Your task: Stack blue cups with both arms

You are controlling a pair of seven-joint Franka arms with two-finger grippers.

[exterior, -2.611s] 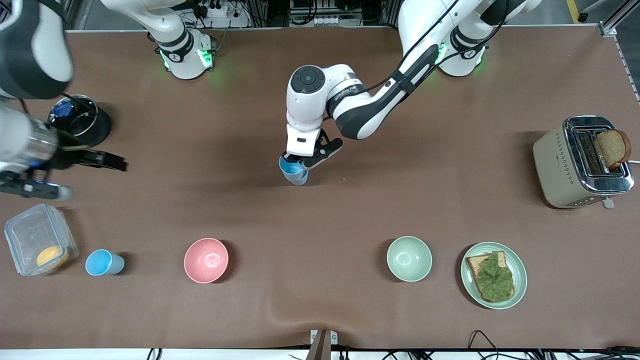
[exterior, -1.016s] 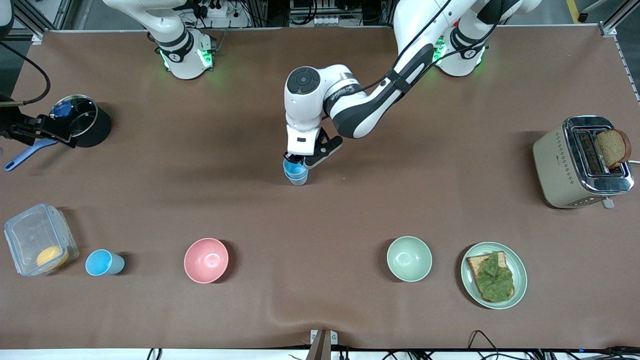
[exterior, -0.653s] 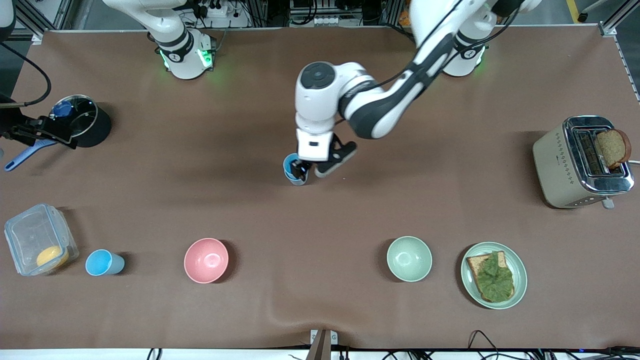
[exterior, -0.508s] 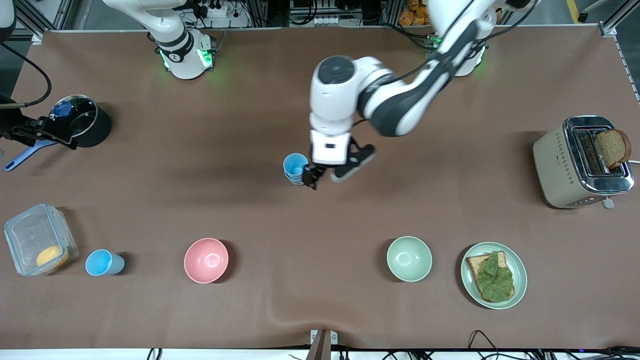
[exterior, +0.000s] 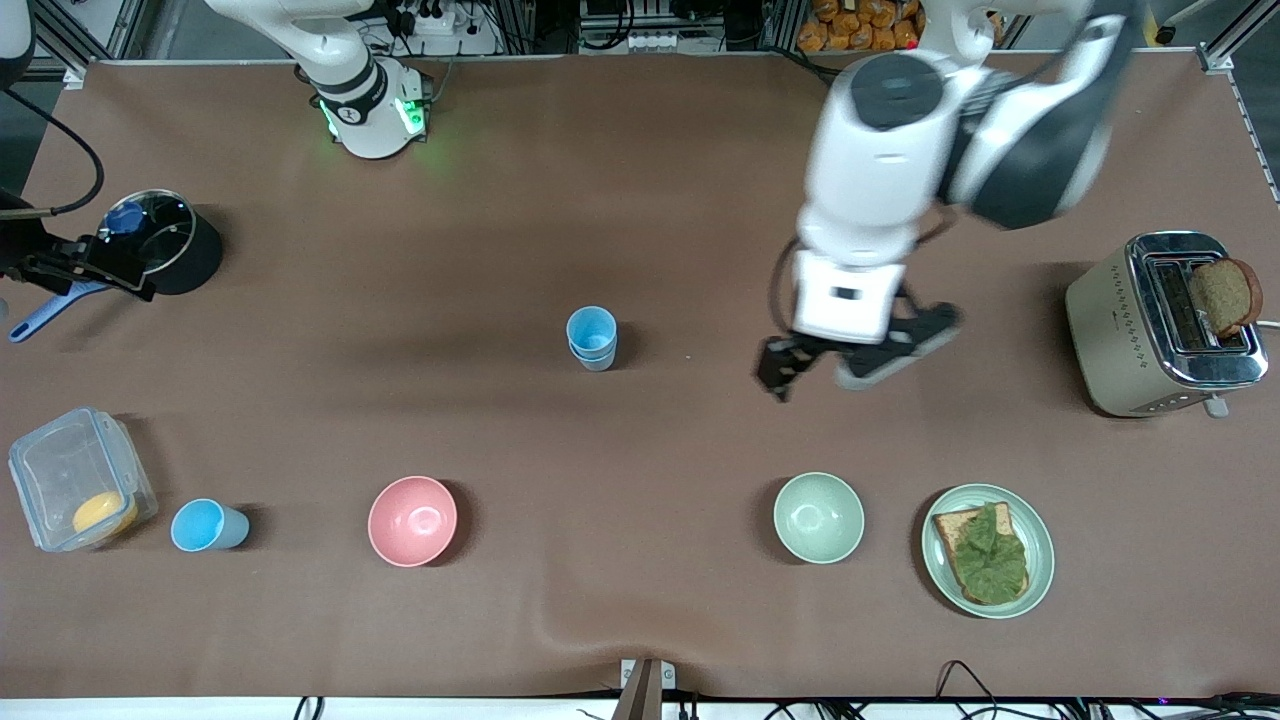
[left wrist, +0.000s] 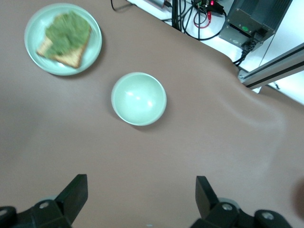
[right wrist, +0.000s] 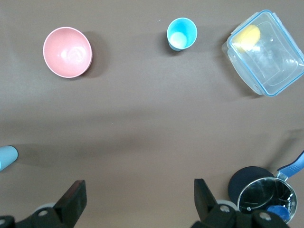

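Note:
Two blue cups (exterior: 591,338) stand stacked, one inside the other, at the table's middle; their edge also shows in the right wrist view (right wrist: 6,157). A third blue cup (exterior: 208,526) stands alone near the front edge toward the right arm's end, between a clear box and the pink bowl; it also shows in the right wrist view (right wrist: 181,34). My left gripper (exterior: 835,365) is open and empty, up over bare table between the stack and the toaster; its fingers frame bare table in the left wrist view (left wrist: 141,195). My right gripper (exterior: 110,268) is open and empty (right wrist: 138,202) by the black pot.
A pink bowl (exterior: 412,520) and a pale green bowl (exterior: 818,517) sit near the front edge. A plate with toast (exterior: 1040,560) lies beside the green bowl. A toaster (exterior: 1160,330) stands at the left arm's end. A black pot (exterior: 195,255) and a clear box (exterior: 75,470) are at the right arm's end.
My left gripper set its blue cup into the other one, opened, rose and swung away toward the left arm's end. The right arm drew back to the pot, then stayed.

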